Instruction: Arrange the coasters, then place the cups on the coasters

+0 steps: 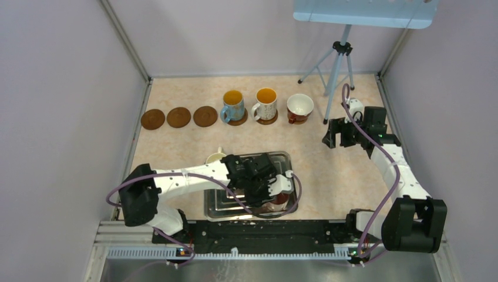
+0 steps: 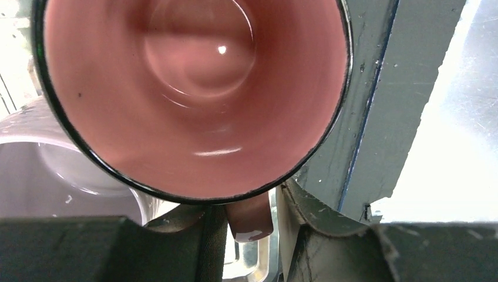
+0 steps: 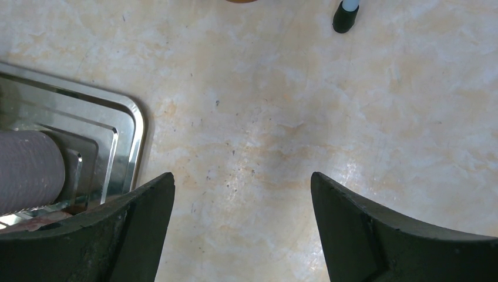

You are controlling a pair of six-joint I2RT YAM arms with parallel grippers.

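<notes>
Left wrist: left gripper [image 2: 249, 241] straddles pink mug [image 2: 194, 100] handle, grip unclear, lilac mug [image 2: 29, 126] crowding beside; right gripper [image 3: 242, 223] spread open.

A rectangular silver tray [image 1: 218, 207] lies on the near middle of the counter [image 1: 335, 176], its stepped rim [image 3: 120, 132] shiny and mirror-like. The counter is pale beige with a marbled pattern and faint dark specks. At the far right stands a light-coloured tripod [image 1: 337, 61] on black feet [image 3: 344, 16], with a pale blue panel [image 1: 364, 13] at its top. Plain lilac walls [image 1: 59, 88] close in the left, far and right sides. A ribbed metal rail [image 1: 246, 253] runs along the near edge.
</notes>
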